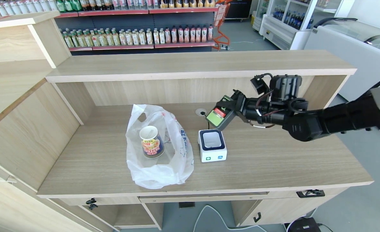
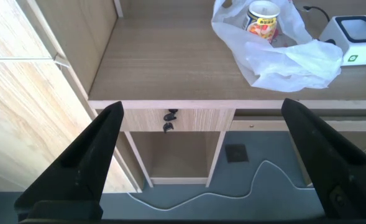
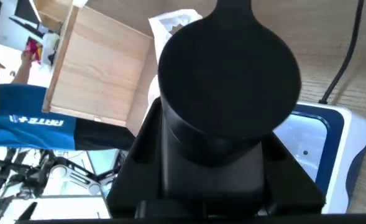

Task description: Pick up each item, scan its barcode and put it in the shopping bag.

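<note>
Head view shows the right pincer (image 1: 226, 109) pinching a green-labelled pack (image 1: 218, 116) over the scanner's (image 1: 212, 144) far side, so scanning seems in hand; next, carry it into the shopping bag (image 1: 177, 161).

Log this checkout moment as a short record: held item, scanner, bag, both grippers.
held item: green packet with a red label, tilted, above and just behind the scanner
right gripper: shut on the green packet
scanner: white and blue barcode scanner on the counter, window facing up, beside the bag
bag: white plastic shopping bag, open, lying on the counter
in bag: cup noodles, upright
left gripper: open, empty, low in front of the counter's edge
</note>
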You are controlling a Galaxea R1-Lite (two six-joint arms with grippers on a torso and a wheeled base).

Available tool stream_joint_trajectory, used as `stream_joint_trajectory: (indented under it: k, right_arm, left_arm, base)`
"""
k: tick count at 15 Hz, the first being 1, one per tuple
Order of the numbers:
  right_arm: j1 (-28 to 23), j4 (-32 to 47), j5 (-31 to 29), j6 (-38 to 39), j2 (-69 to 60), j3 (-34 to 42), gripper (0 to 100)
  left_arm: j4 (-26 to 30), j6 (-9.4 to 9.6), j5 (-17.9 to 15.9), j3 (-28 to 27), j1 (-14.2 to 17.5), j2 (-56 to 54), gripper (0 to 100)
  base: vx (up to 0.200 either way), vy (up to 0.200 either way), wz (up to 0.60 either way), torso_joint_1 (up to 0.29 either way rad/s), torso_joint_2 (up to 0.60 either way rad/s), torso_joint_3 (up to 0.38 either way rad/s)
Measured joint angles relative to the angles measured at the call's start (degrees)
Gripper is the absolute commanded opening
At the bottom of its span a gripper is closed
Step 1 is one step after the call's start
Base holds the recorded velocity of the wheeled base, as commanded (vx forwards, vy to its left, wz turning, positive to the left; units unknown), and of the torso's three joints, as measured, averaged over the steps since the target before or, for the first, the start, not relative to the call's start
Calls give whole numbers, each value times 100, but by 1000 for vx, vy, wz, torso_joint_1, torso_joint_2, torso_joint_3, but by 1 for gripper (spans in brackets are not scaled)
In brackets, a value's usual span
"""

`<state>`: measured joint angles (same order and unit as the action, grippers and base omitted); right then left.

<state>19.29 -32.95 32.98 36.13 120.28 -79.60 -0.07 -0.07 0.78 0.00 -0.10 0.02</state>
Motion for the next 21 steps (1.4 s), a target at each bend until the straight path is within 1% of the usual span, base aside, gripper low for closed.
stream_joint_trajectory:
  k: [1,2,4,5,6,9,10,12,15,19,21]
  right_arm:
    - [33,411,-308,-34,-372,0,0]
    - [61,848,-681,-318,-706,4,0]
    - [107,1894,-1736,-2007,-1399,89,0]
    - [127,2233,-2297,-2711,-1648,129,0]
    - [149,2461,-2710,-3217,-1913,155,0]
    - [204,2510,-3295,-4023,-2393,227,0]
    - [204,2475,-3511,-4148,-2497,284,0]
    - [204,2428,-3711,-4248,-2619,345,0]
    - [207,2409,-3735,-4297,-2695,380,0]
    - [378,2094,-3724,-4185,-2660,494,0]
    - [446,1946,-3647,-3933,-2575,516,0]
  left_arm:
    - [2,0,0,0,0,0,100]
    - [0,0,-2,0,0,0,100]
    - [0,0,-2,0,0,0,100]
    - [0,0,-2,0,0,0,100]
    - [0,0,0,0,0,0,100]
    - [0,0,-2,0,0,0,100]
    - [0,0,-2,0,0,0,100]
    - [2,0,-2,0,0,0,100]
    - [0,0,0,0,0,0,100]
    - [0,0,0,0,0,0,100]
    - [-2,0,-2,0,0,0,100]
  base:
    - [0,0,0,0,0,0]
    - [0,0,0,0,0,0]
    - [0,0,0,0,0,0]
    - [0,0,0,0,0,0]
    - [0,0,0,0,0,0]
    - [0,0,0,0,0,0]
    - [0,0,0,0,0,0]
    - [0,0,0,0,0,0]
    - [0,0,600,-2,1,-1]
    - [0,0,600,2,4,-2]
    - [0,0,0,0,0,0]
